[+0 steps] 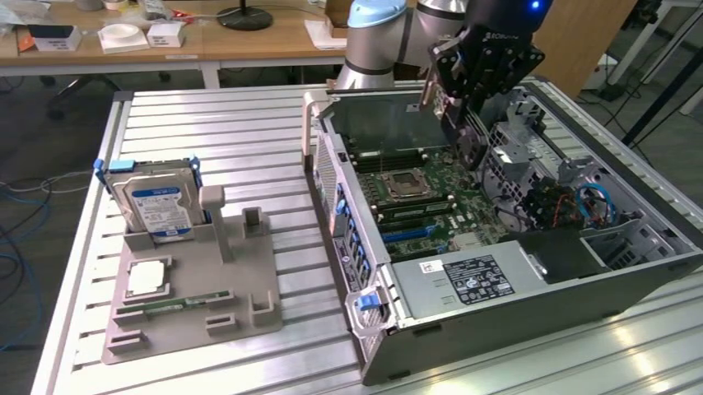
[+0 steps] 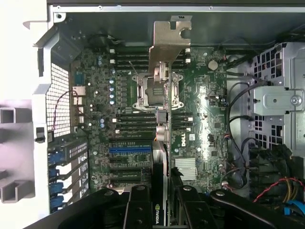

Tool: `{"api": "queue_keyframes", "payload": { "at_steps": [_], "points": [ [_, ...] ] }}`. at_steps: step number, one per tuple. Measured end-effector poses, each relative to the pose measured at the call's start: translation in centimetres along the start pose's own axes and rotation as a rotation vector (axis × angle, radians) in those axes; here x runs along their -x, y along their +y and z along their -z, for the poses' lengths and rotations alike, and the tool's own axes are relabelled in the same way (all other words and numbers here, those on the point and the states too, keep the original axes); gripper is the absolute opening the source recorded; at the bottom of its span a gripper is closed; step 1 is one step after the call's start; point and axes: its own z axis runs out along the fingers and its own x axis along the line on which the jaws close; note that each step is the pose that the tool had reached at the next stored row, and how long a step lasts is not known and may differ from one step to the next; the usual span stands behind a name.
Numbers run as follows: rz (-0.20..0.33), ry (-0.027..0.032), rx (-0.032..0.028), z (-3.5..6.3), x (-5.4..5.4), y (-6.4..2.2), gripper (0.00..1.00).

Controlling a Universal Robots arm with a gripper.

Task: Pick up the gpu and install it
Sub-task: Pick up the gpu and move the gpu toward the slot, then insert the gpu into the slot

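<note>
Jaws: partly closed and clamped on the gpu [image 2: 164, 167], one finger flat against each face, as the gripper [image 2: 162, 202] reaches down into the open computer case [image 1: 363, 247].
Gpu: held edge-on above the motherboard [image 2: 209, 124] near the CPU socket [image 2: 155, 93], with its metal bracket [image 2: 169, 40] toward the case wall. In the exterior view it hangs dark and upright under the gripper.
Writing on the card: a green-and-white NVIDIA logo [image 2: 155, 213] shows between the fingers [image 2: 138, 210].
Writing on the board: white letters reading DELL [image 2: 182, 140] sit just beside the card's edge.
Other labels: a black sticker on the power supply [image 1: 472, 276] and a blue-white label on the hard drive [image 1: 160, 202] both carry print too small to read.
Hard drive: upright in a grey holder [image 1: 187, 321] on the slotted metal table [image 1: 220, 123], well apart from the case at the exterior view's left.
Hard to make out: whether the card's lower edge touches a slot cannot be told. The fingers hide the card's near end, and its faces are unseen from the wrist.
</note>
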Motion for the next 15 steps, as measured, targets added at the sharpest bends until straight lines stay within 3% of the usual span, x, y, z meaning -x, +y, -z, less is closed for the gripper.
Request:
{"api": "queue_keyframes", "payload": {
  "at_steps": [6,15],
  "points": [
    [0.007,0.0006,0.0044,-0.03,0.13,0.35,0.26],
    [0.012,0.0009,0.0046,0.05,0.13,0.36,0.26]
  ]
}}
